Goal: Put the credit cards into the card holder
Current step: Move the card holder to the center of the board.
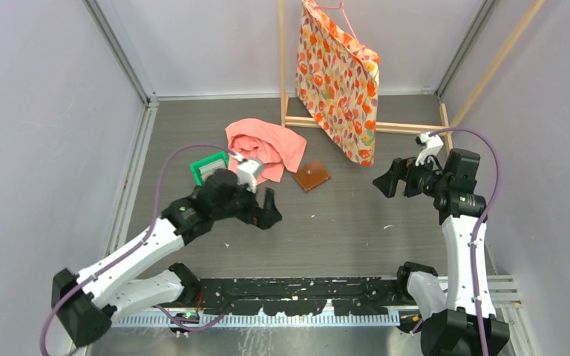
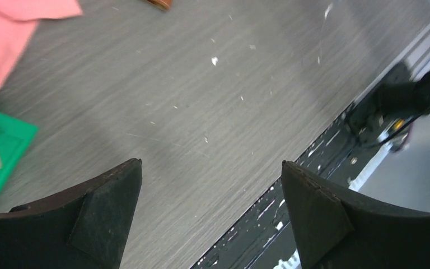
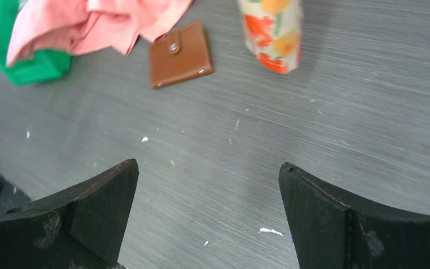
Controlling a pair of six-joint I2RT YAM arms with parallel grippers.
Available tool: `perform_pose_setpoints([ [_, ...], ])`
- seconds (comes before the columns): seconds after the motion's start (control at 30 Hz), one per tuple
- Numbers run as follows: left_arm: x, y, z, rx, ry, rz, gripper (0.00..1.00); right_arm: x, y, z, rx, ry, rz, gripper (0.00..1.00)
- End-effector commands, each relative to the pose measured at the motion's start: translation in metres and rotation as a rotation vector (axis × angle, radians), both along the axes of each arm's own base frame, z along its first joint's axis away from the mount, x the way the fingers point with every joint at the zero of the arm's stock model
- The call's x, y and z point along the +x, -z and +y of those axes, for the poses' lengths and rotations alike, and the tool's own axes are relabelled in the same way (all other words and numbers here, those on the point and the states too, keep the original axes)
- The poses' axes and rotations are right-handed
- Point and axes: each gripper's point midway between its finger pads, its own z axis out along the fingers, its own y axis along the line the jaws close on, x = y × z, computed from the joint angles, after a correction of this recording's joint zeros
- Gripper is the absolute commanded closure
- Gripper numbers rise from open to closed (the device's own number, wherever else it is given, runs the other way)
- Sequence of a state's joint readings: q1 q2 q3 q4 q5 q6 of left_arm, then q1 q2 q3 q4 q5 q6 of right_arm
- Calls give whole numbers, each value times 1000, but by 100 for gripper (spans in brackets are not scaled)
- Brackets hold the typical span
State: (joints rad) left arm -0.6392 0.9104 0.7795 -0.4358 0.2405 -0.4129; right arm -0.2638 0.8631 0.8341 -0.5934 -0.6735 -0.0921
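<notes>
— State of the grippers?
— The left gripper and the right gripper hover over the grey table, jaws spread wide, holding nothing.
— The card holder?
— The small brown leather wallet lies snapped shut beside the crumpled pink cloth, so it likely needs opening first. The credit cards cannot be made out, and the cloth drapes over the green plastic tray.

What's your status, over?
Left gripper open, right gripper open, both empty. Card holder shut on table. Cards not made out; pink cloth drapes green tray.

Top: high, downward. Wrists: low, oblique; all share card holder.
</notes>
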Motion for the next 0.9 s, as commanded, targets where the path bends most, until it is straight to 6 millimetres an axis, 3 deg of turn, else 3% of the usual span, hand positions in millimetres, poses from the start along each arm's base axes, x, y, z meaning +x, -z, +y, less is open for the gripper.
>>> perform_pose_setpoints([
  [0.0,12,-7,-33,100,-58,-143,4,-9,-5,24,-43,-247,-91,0],
  [0.23,58,27,-91,169,0,-179,5,-10,13,19,-70,-232,-19,0],
  [0.27,65,23,-97,179,-1,-190,6,-10,13,17,-75,-225,-11,0],
  [0.33,85,31,-107,243,-25,-182,11,-8,13,14,-87,-204,-1,0],
  [0.37,95,44,-111,296,-34,-162,14,-6,14,13,-90,-193,10,0],
  [0.43,116,46,-125,333,-29,-153,21,-4,16,11,-99,-180,23,0],
  [0.57,141,65,-150,383,51,-110,37,-3,21,13,-103,-184,58,0],
  [0.87,189,99,-156,472,36,-33,46,-2,24,16,-108,-189,83,0],
])
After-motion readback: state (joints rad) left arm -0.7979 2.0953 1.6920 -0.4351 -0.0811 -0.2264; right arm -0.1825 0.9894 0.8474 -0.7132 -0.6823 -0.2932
